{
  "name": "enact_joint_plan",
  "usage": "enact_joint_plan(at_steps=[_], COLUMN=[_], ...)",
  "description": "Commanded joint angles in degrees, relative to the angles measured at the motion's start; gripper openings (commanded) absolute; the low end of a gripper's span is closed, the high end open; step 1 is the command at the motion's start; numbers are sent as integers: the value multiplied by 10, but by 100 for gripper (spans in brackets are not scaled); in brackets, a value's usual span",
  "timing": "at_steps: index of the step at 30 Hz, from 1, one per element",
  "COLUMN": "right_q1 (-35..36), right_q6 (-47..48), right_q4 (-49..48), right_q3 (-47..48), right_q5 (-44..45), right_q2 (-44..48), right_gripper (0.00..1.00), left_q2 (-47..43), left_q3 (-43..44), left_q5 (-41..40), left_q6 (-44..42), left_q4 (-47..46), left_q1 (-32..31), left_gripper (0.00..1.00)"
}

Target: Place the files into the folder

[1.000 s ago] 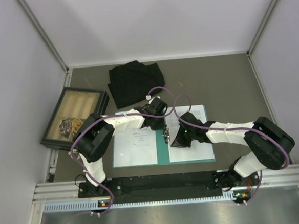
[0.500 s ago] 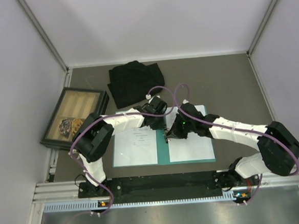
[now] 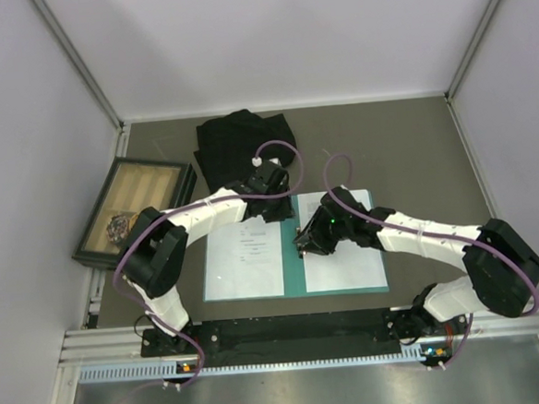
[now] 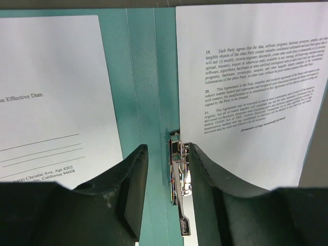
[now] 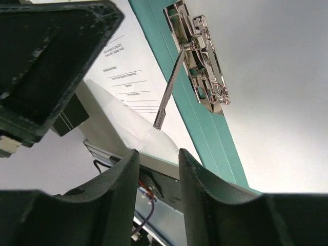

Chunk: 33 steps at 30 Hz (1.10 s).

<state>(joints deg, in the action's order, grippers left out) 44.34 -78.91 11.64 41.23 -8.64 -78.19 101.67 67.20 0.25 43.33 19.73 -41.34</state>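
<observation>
My left gripper [image 4: 164, 149], jaws parted, flanks the metal clip [image 4: 178, 189] of the folder [image 4: 141, 77]; my right gripper [image 5: 158, 152], jaws narrowly parted, holds nothing; files [image 4: 241, 77] lie either side.

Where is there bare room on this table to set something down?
Bare table lies right of the folder and behind it, right of the black cloth. Crowded: the folder's spine, where left gripper and right gripper meet at the clip; the left arm covers the gap beside the tray.
</observation>
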Motion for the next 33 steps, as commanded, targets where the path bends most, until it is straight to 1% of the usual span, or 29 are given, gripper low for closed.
enact_joint_plan(at_steps=[1,10,20,21,25,28,33], right_q1=[-4,-3,-3,-3,-3,-3,-3], right_q6=[-39,-70,-92,-93,-96,-98,-108], right_q4=[-17,-37,-46,-49,-51,-52,-53], right_q3=[6,2,3,3,4,2,-8], right_q5=[6,-1,-7,-8,-6,-5,-4], right_q2=[-9,-35,-57,-59,-61,-62,-64], right_gripper=[38,37,31,27,22,15,12], left_q2=[-42,-53,-54,-56,-55,-56,-50], left_q3=[-7,-22,-30,-31,-33,-34,-35], left_q5=[15,15,13,14,16,17,22], left_q6=[-12,-11,-12,-12,-13,-13,-12], left_q4=[-5,-8,-9,-10,-11,-12,-13], left_q1=[9,12,12,12,12,12,12], left_gripper=[43,45,44,44,44,44,44])
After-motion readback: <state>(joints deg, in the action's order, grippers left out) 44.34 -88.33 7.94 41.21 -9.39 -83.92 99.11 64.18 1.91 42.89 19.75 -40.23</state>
